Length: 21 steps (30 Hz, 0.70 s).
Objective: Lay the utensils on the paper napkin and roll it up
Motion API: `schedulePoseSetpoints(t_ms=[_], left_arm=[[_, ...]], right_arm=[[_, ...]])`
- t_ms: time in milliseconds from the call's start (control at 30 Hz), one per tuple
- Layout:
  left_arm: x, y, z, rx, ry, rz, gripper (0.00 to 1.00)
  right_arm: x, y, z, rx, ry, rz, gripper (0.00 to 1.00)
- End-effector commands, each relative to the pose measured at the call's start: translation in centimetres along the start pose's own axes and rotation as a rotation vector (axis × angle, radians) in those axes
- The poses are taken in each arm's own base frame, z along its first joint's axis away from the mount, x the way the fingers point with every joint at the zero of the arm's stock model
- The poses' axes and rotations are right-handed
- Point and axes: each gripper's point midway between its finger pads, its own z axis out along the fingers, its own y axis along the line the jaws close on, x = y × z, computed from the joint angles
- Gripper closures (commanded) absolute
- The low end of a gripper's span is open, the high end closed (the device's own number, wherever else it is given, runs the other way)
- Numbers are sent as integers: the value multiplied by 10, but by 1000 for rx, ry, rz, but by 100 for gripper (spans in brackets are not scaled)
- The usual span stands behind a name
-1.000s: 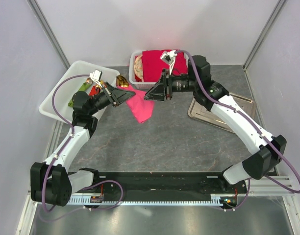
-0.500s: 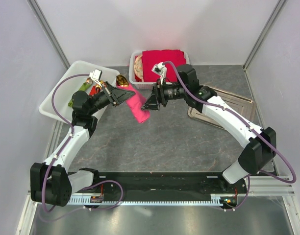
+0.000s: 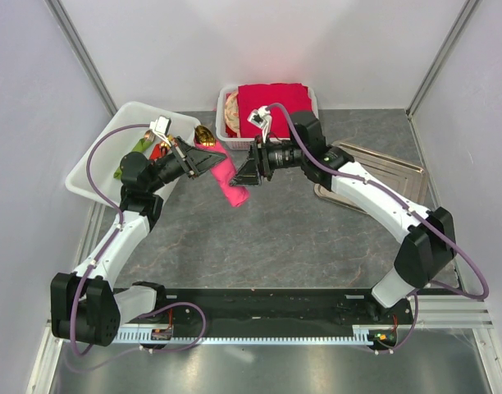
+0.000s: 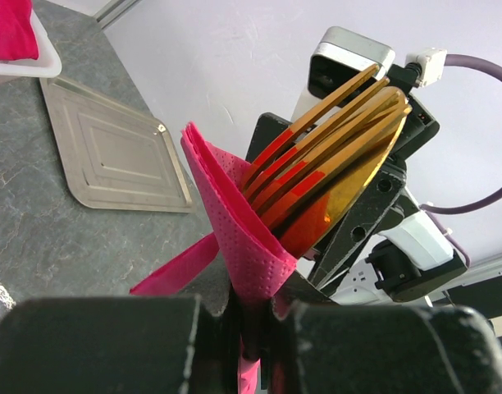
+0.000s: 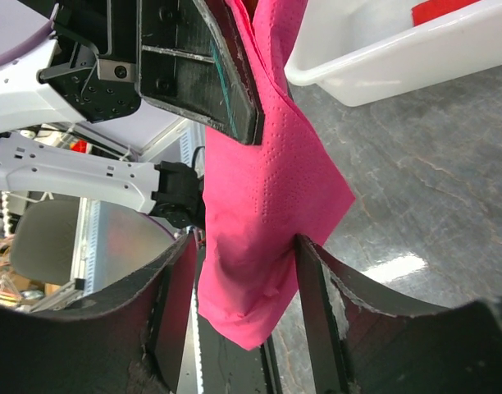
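Observation:
The gold utensils (image 4: 333, 156) stand bunched in a fold of the magenta paper napkin (image 4: 243, 230), their tips sticking out above it. My left gripper (image 4: 263, 308) is shut on the wrapped bundle and holds it above the table, next to the white bin. The rest of the napkin (image 3: 232, 182) hangs down from it in a loose, narrow fold. My right gripper (image 5: 247, 246) is open, one finger on each side of the hanging napkin (image 5: 267, 222). Its right finger touches the paper's edge and its left finger stands clear of it. In the top view the right gripper (image 3: 244, 172) faces the left gripper (image 3: 212, 158).
A white bin (image 3: 103, 152) with green and red bundles sits at the left. A white basket (image 3: 226, 97) holding a red napkin stack stands at the back. A metal tray (image 3: 390, 176) lies at the right, under the right arm.
My right gripper, already beside the hanging napkin, has moved down and slightly left, and its jaws have widened around it. The napkin now hangs narrower. The left arm has stayed still.

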Motion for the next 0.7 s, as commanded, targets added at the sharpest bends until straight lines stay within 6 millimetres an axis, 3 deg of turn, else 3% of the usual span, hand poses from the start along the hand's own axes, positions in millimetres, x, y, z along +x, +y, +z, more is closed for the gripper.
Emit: schedulePoseSetpoints(t_ms=[0, 300, 667], left_arm=[[-7, -27, 0, 66, 2, 78, 98], [-1, -27, -1, 67, 9, 72, 98], [-1, -28, 0, 73, 17, 76, 98]], right_arm=[[-3, 13, 9, -75, -8, -11, 42], [-2, 22, 16, -121, -5, 1, 47], [2, 26, 24, -185, 6, 70, 66]])
